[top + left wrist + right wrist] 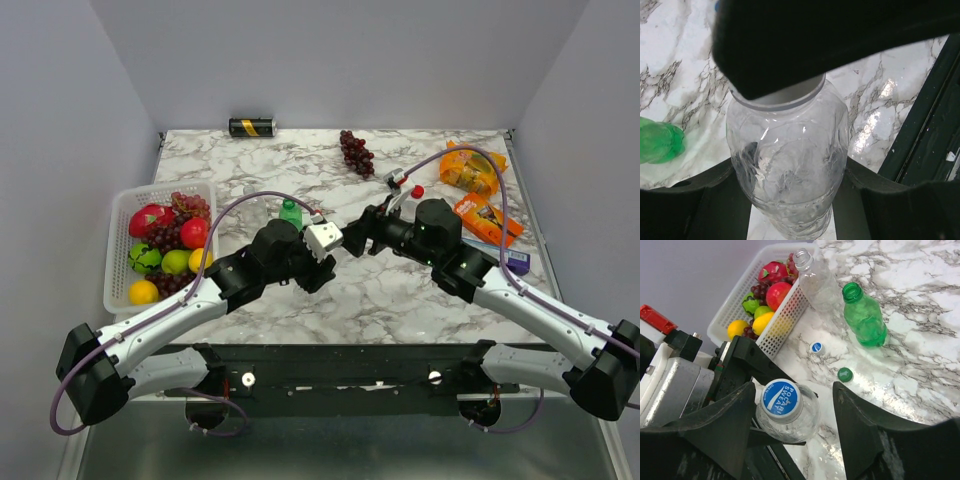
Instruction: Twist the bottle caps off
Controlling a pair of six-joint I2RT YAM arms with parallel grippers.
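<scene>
A small clear bottle [790,422] with a blue-and-white cap [782,399] is held off the table. My left gripper [790,172] is shut on its body [787,135]. My right gripper [792,390] is open around the cap, its left finger close against it and its right finger apart. In the top view the two grippers meet at mid-table, left [338,250] and right [358,240]. A green bottle [865,317] and a longer clear bottle [817,282] are uncapped. A loose green cap [844,374] and a blue-white cap [816,347] lie on the marble. The red-capped bottle [400,185] stands behind.
A white basket [120,260] of fruit stands at the left. A black-and-gold can [252,127] and grapes [357,152] lie at the back. Orange snack packets [470,170] lie at the right. The green bottle [290,212] is beside my left arm.
</scene>
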